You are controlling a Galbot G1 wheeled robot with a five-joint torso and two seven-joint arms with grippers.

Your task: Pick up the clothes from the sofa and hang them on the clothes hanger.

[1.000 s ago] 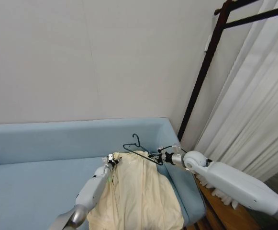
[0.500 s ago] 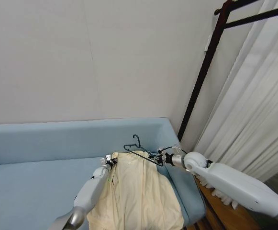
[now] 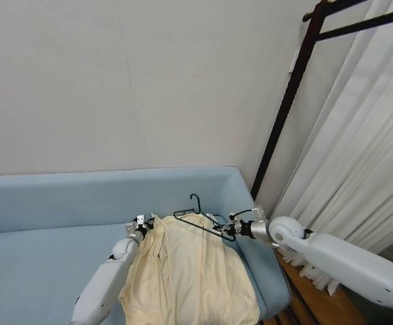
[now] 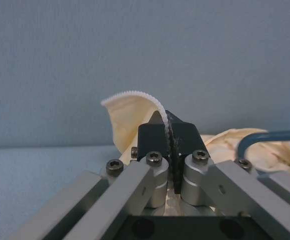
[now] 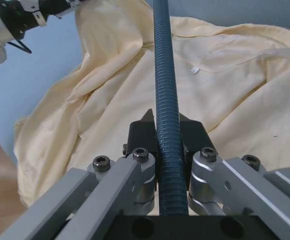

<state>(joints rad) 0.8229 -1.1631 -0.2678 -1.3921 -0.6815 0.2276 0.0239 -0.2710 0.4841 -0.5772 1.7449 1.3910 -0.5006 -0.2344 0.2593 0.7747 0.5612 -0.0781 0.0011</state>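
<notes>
**Head view.** The cream-yellow fabric shirt [image 3: 182, 271] is lying spread on the seat of the pale blue upholstered sofa [image 3: 47, 264]. It is at the end nearest the dark brown metal garment rack [image 3: 284, 108] and the white pleated curtain [image 3: 358, 156]. The left pincer [image 3: 141, 221] is lifting the shirt's upper edge at one side. The right pincer [image 3: 224, 230] is holding the dark ribbed clothes hanger [image 3: 197, 218] just above the collar, hook pointing upward. The two pincers are working apart, probably so that the cloth is drawn open for a hanger arm to enter. Whether an arm is already inside a shoulder cannot be told. The shirt is not yet on the rack.

**Left wrist view.** The left pincer is pinching a thin fold of the shirt, and the jaws are closed on it. A stitched hem is curling up from between them, with the sofa backrest behind. Gripping the edge rather than the bulk is likely leaving the opening free.

**Right wrist view.** The right pincer is clamping the hanger's ribbed rod, which is running straight out between the jaws and across the shirt. Farther off, the left pincer is raising the shirt's far edge. The ribbing is probably helping the rod resist slipping.
</notes>
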